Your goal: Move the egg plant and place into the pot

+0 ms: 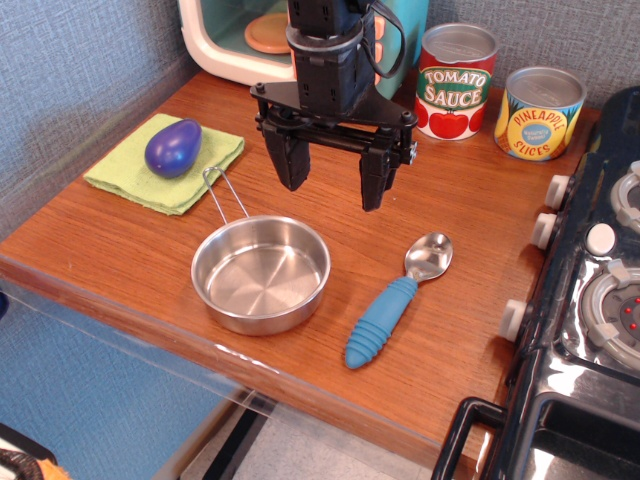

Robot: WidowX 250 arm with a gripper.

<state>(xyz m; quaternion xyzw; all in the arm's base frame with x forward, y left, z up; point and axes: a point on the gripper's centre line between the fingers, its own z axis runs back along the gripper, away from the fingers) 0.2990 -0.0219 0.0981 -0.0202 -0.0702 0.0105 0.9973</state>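
claw (333, 185): black, fingers spread apart, holding nothing, above the wooden surface (470, 210) | glossy purple egg plant (173, 147): lying on a folded green cloth (130, 175), left of the claw | shiny round steel pot (261, 274): empty, near the cloth

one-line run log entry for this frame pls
gripper open, empty, above table | egg plant on green cloth | pot empty | not yet grasped

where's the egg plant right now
The egg plant lies on the green cloth at the left of the wooden counter, just beyond the pot and its wire handle, left of the open gripper.
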